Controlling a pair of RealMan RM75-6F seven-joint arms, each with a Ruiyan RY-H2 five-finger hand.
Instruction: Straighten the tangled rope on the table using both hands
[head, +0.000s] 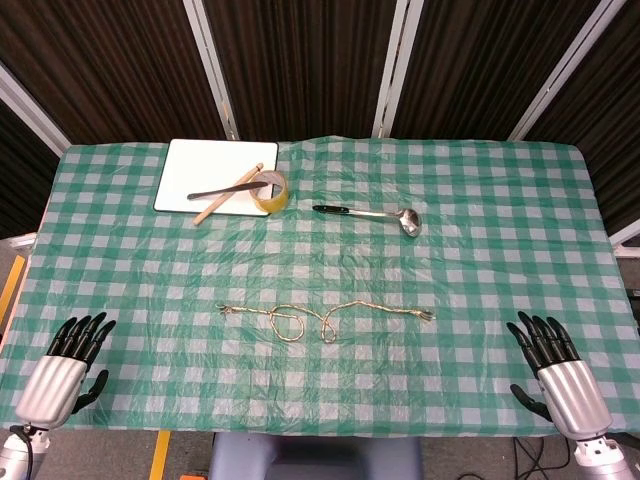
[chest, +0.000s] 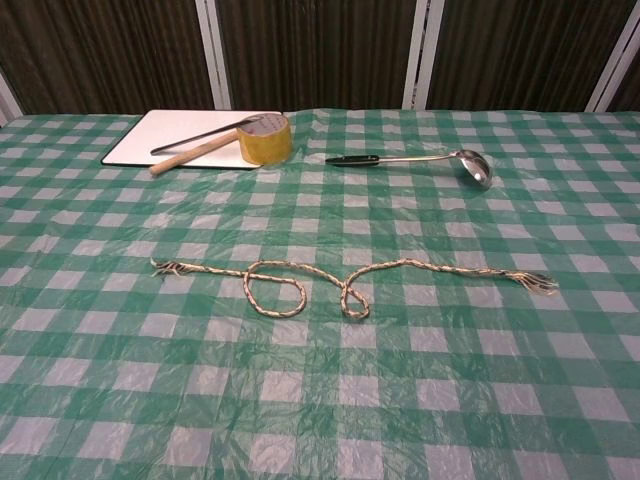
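A thin tan rope (head: 325, 318) lies across the middle of the green checked table (head: 480, 260), with two loops near its centre and frayed ends left and right. In the chest view the rope (chest: 345, 280) shows the same two loops. My left hand (head: 68, 368) hovers over the near left table edge, fingers spread, holding nothing. At the near right edge my right hand (head: 555, 370) is also spread and empty. Both hands are well apart from the rope. Neither hand appears in the chest view.
A white board (head: 215, 175) at the back left carries a wooden stick (head: 232, 192), a dark utensil (head: 220, 193) and a roll of yellow tape (head: 268, 191). A metal ladle (head: 372, 215) with a black handle lies behind the rope.
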